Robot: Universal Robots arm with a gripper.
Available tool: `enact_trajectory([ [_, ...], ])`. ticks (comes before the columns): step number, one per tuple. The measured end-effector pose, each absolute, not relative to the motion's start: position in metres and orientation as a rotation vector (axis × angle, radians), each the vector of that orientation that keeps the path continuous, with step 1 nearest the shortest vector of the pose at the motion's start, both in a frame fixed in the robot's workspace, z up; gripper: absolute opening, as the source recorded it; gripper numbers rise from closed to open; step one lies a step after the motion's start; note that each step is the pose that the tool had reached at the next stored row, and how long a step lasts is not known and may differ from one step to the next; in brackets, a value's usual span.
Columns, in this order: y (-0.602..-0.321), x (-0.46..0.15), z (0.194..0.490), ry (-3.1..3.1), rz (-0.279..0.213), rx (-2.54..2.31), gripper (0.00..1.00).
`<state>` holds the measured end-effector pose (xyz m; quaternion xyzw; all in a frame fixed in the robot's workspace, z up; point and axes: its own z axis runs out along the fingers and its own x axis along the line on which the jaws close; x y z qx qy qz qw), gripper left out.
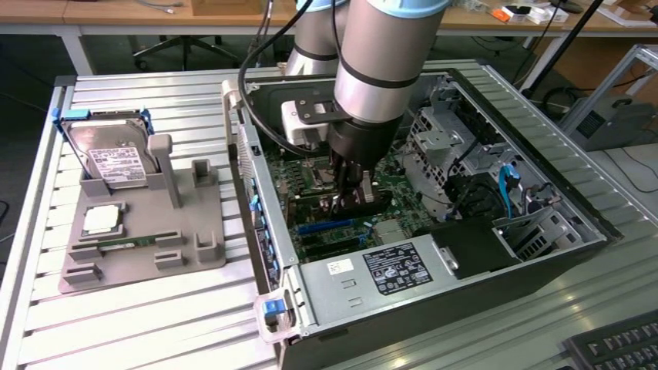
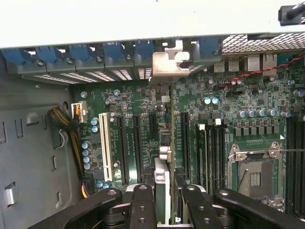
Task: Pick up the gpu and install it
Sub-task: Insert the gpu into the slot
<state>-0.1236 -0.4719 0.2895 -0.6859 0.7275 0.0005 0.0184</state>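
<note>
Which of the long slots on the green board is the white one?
The white slot is the outermost one, next to the yellow and black wires; the other long slots are black, except a blue one.

Single robot arm reaching steeply downward, wrist vertical, end effector (image 1: 350, 196) pointing straight down, black fingers (image 2: 143, 202) set close together on either side of an upright thin card edge, gripping it between them
</note>
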Motion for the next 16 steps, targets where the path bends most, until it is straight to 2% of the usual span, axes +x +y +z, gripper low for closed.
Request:
enact_trajectory([
  [16, -0.4720, -0.1208, 0.2865, 2.259, 0.002, -2.130, 0.27],
])
